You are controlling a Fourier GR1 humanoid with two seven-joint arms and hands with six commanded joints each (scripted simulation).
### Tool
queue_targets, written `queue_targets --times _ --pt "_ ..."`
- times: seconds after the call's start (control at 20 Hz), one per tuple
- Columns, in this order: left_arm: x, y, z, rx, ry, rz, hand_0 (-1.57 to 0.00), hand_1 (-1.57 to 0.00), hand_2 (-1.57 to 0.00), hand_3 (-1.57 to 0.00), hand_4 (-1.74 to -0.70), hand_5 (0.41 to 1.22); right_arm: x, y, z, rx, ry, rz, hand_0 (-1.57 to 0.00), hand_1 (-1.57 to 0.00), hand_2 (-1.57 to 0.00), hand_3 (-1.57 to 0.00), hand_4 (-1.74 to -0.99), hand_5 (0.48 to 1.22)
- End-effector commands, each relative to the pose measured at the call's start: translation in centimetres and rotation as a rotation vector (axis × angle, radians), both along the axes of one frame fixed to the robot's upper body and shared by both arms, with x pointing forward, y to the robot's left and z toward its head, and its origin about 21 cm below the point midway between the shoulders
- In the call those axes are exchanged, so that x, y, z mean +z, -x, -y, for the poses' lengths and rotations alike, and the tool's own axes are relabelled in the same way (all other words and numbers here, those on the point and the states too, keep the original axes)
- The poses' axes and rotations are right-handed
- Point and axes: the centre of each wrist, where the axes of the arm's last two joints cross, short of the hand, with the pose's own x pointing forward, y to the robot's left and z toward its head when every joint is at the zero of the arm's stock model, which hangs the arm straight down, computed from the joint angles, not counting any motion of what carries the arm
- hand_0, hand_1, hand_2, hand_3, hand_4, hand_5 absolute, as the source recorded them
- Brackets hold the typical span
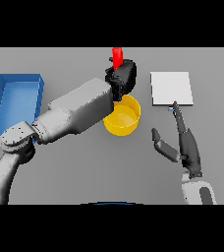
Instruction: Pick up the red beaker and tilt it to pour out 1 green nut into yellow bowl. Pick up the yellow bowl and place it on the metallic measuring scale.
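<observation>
Fingers of the left hand (123,76) are curled round the red beaker (117,57), which stands up out of the top of the fist at the far side of the table (84,167), just beyond and above the far rim of the yellow bowl (122,116); the left forearm crosses the bowl's left edge. Right of the bowl, the right hand (186,146) rests with fingers straight and thumb spread to the left, its fingertip touching the near edge of the metallic measuring scale (171,88). A blue tray (1,106) sits at the far left.
</observation>
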Motion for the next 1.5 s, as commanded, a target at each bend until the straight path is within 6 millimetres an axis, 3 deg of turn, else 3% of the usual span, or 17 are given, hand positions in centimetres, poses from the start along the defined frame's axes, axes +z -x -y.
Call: queue_targets --times 0.0,0.25,0.35,0.55,0.75,0.85,1.0,1.2,1.35,1.45 --pt "0.8 -0.4 -0.1 -0.028 0.021 0.004 -1.57 -1.57 -1.57 -1.57 -1.73 1.221 -0.1 -0.1 -0.3 0.002 0.003 -0.004 0.0 0.0 0.0 0.0 -1.027 0.686" --pt "7.4 -3.2 -1.5 0.044 0.151 0.058 -1.57 -1.57 -1.57 -1.57 -1.73 1.221 0.2 -0.1 -0.1 -0.006 0.022 0.006 0.0 0.0 0.0 0.0 -1.023 0.682" --pt "9.6 -4.1 -2.5 0.111 0.24 0.077 -1.57 -1.57 -1.57 -1.02 -1.73 1.221 0.2 -0.4 -0.1 -0.005 0.013 -0.002 0.0 0.0 0.0 0.0 -1.028 0.68" --pt "14.4 -6.5 -6.7 0.297 0.535 0.048 -1.57 -1.57 -1.57 -1.35 -1.73 1.221 0.0 -0.1 -0.2 0.005 0.008 0.014 0.0 0.0 0.0 0.0 -0.996 0.681" --pt "17.2 -8.1 -12.9 0.517 0.902 0.049 -1.57 -1.57 -1.57 -1.44 -1.74 1.221 0.3 -0.4 -0.2 0.01 -0.011 0.012 0.0 0.0 0.0 0.0 -1.004 0.668" --pt "17.1 -8.6 -17.2 0.63 1.088 0.068 -1.57 -1.57 -1.57 -1.45 -1.74 1.221 0.0 -0.8 -0.4 0.009 -0.033 -0.01 0.0 0.0 0.0 0.0 -1.004 0.668" --pt "15.1 -8.7 -23.5 0.757 1.337 0.088 -1.57 -1.57 -1.57 -1.43 -1.74 1.221 -0.1 -0.7 -0.2 0.016 -0.052 -0.003 0.0 0.0 0.0 0.0 -1.012 0.659" --pt "12.2 -7.7 -30.0 0.976 1.611 0.174 -1.57 -1.57 -1.57 -1.43 -1.74 1.221 0.0 -1.1 -0.8 0.02 -0.025 -0.005 0.0 0.0 0.0 0.0 -1.05 0.653" --pt "8.5 -6.6 -32.9 1.072 1.786 0.181 -1.57 -1.57 -1.57 -1.46 -1.74 1.221 -0.1 -0.7 -0.6 0.013 -0.011 -0.002 0.0 0.0 0.0 0.0 -1.048 0.652" --pt "6.3 -5.9 -33.4 1.161 1.875 0.175 -1.57 -1.57 -1.57 -1.47 -1.74 1.221 0.1 -0.7 -0.6 0.005 0.013 -0.001 0.0 0.0 0.0 0.0 -1.048 0.651"
